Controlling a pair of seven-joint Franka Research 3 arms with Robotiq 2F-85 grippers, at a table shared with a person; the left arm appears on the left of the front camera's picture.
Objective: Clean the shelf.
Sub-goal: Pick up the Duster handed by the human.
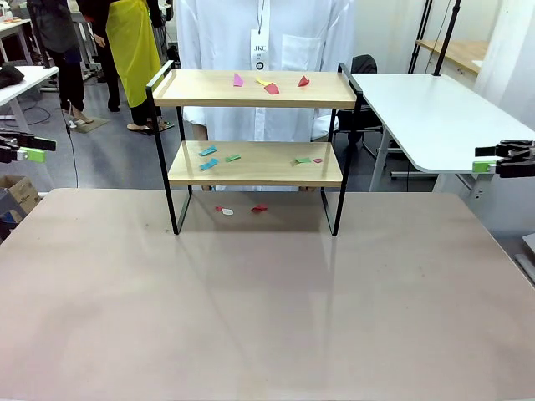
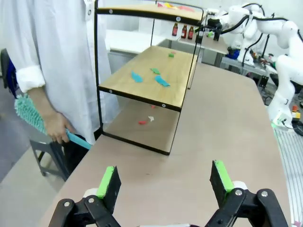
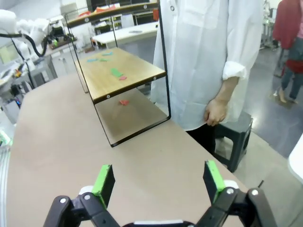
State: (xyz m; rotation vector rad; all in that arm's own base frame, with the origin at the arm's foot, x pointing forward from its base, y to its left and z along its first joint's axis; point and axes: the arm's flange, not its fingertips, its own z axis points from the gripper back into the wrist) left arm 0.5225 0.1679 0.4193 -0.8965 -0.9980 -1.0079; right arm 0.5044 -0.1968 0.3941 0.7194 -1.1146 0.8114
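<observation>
Nearest, off either side of the table (image 1: 267,317): left gripper (image 2: 164,179) and right gripper (image 3: 158,178), both spread wide, gripping nothing. Toward the far edge: shelf (image 1: 255,164), upright, with paper scraps (image 1: 208,151) on both boards and underneath. Behind: person (image 1: 267,33), duster (image 2: 26,111) in hand (image 2: 56,128).

A broad beige-pink laminate table (image 1: 267,317) took up the foreground. Toward its far edge lay a few small paper scraps, a red one (image 1: 260,208) and a white one (image 1: 227,212). Behind that far edge stood a person in a long white shirt (image 1: 276,33) with a white lanyard badge (image 1: 259,48). A dark plastic stool (image 3: 236,137) stood beside the person. Beyond the table's far right corner stood a white rounded-corner table (image 1: 426,117) — and off the beige-pink table's left edge sat a brown cardboard box (image 1: 18,194).
</observation>
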